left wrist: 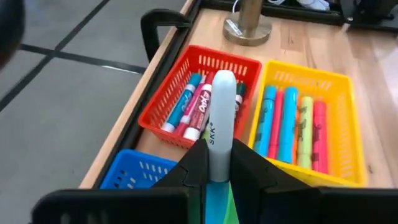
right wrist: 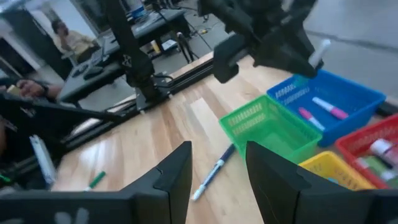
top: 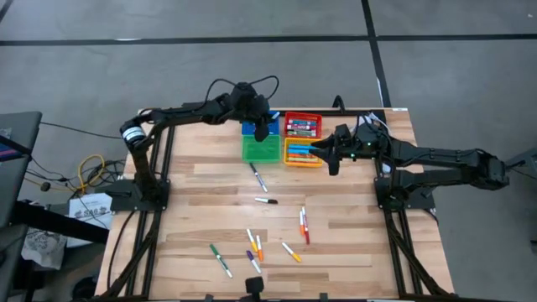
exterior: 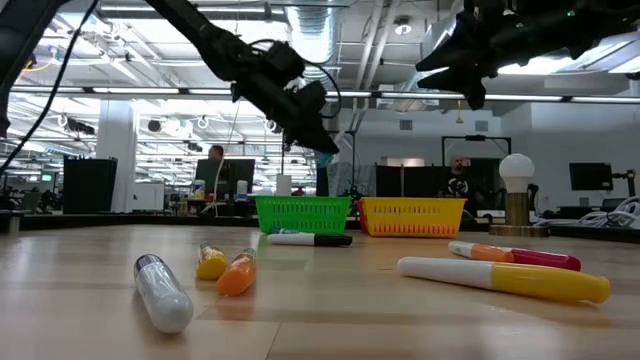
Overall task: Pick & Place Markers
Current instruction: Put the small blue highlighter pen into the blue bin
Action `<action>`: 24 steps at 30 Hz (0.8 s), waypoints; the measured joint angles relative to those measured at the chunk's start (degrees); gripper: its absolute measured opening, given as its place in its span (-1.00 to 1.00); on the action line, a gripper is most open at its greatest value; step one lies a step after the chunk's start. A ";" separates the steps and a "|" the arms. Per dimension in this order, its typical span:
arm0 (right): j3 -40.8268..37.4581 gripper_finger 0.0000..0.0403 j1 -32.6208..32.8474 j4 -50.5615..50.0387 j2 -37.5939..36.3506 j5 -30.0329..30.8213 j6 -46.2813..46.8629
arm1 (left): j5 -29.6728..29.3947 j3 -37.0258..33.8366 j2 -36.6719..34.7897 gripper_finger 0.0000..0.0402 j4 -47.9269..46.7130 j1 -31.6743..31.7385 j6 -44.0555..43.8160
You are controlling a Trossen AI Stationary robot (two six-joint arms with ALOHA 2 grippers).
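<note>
We see the left gripper point(top: 262, 127) up above the far side of the table, over the blue bin point(top: 252, 127) and the green bin point(top: 262, 149), its fingers pinched tight on a white-barrelled marker point(left wrist: 220, 121) with a blue-green end. The right gripper point(top: 329, 156) hovers just right of the yellow bin point(top: 300, 161), its fingers point(right wrist: 173, 177) apart with nothing between them. In the red bin point(top: 303, 117) lie several markers, and the yellow bin holds several more in blue, yellow-green and pink. On the bare wood, a blue-capped marker point(top: 258, 178) lies just near of the green bin and a black-capped one point(top: 266, 200) nearer still. The loose markers point(top: 255, 245) are scattered over the near half of the table point(top: 352, 243).
</note>
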 joint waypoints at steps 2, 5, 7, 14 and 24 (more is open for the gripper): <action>0.00 -0.31 0.01 0.05 -0.11 0.01 -3.00 | 2.11 1.27 1.30 -0.80 -1.34 1.02 0.19; 0.00 -0.30 0.03 -0.08 -0.12 -0.04 -4.82 | 3.48 2.48 2.69 -0.80 -3.37 2.18 0.26; 0.00 -0.29 0.04 0.07 -0.12 -0.06 -5.30 | 3.49 2.65 3.06 -0.80 -3.75 2.84 0.24; -4.61 -0.31 0.55 9.44 -0.13 -0.21 -3.86 | 5.20 2.74 3.04 -0.80 -5.12 5.16 1.52; -6.27 -0.31 0.46 12.33 -0.14 -0.21 -2.77 | 4.29 2.74 4.39 -0.77 -5.02 7.39 6.46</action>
